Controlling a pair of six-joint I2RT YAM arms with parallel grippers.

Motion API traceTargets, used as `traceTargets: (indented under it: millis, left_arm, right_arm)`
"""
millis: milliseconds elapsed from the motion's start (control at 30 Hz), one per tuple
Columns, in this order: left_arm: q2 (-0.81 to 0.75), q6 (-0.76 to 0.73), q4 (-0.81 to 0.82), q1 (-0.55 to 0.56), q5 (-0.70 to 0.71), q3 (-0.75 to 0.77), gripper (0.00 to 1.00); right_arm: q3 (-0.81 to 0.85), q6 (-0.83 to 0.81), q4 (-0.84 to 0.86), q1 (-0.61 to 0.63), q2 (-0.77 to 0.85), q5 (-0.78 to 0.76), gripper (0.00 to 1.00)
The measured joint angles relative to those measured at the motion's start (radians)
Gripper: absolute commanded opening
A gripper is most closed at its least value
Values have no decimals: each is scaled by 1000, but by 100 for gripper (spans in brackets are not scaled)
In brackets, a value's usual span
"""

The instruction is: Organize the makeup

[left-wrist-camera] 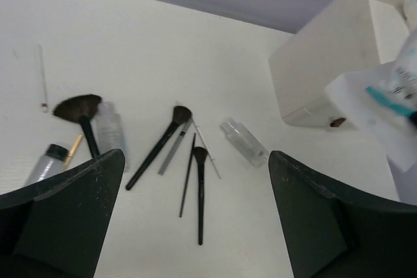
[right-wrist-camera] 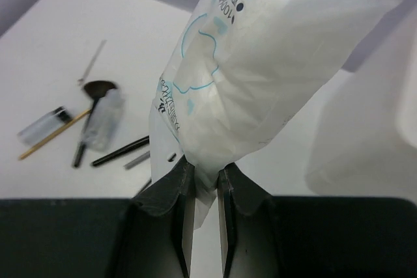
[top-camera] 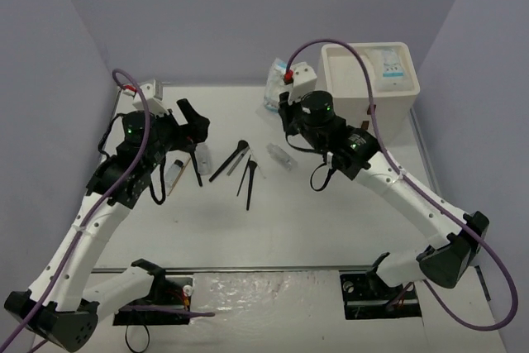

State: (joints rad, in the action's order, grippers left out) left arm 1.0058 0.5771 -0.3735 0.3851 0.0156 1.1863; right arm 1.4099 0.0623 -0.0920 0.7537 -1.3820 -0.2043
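Nearest, thin black brushes lie splayed on the matte white surface, with two clear cylindrical vials and a slim wooden stick among them. Left hand: fingers spread, empty, above these. Right hand: pinching a crinkled white sachet, blue-printed, aloft beside the box. Second sachet lies in the box's top tray.

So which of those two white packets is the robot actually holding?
The packet pinched by the right gripper, in the air beside the white box; the other packet lies in the box's top tray.
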Motion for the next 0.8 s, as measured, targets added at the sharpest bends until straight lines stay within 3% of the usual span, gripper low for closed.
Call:
traceTargets:
  millis: [133, 300, 533, 800]
  left_arm:
    - [-40, -117, -117, -7, 98, 57, 94]
    - [-88, -217, -188, -22, 144, 14, 94]
    - [-103, -294, -218, -28, 135, -106, 94]
    - [-100, -316, -213, -62, 80, -147, 94]
  right_arm:
    - [124, -100, -97, -123, -15, -85, 0]
    - [246, -187, -164, -374, -89, -27, 0]
    - [352, -259, -212, -685, -248, 294, 0]
    - [459, -326, -281, -789, -416, 606, 0]
